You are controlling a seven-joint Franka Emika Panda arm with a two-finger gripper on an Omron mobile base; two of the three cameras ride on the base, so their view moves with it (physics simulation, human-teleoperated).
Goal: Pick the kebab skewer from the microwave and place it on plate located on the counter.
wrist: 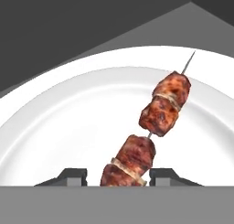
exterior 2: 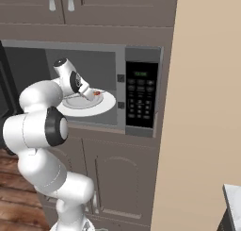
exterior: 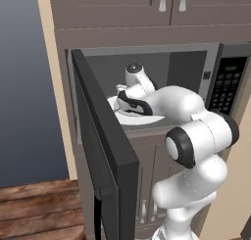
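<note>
step: grasp skewer (wrist: 157,127) | place: on white plate (wrist: 68,122) inside microwave (exterior: 211,62) | pincer (wrist: 118,176): apart, straddling lowest meat at 6 o'clock | advice: close gently, lift straight, clear the door (exterior: 105,151)

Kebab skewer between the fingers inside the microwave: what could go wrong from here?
The gripper is open astride the kebab skewer at a meat chunk; closing there may squash or roll it rather than clamp the thin stick. It lies on the white plate, so the fingertips could scrape it. Withdrawing, the arm could clip the microwave's open door.
</note>
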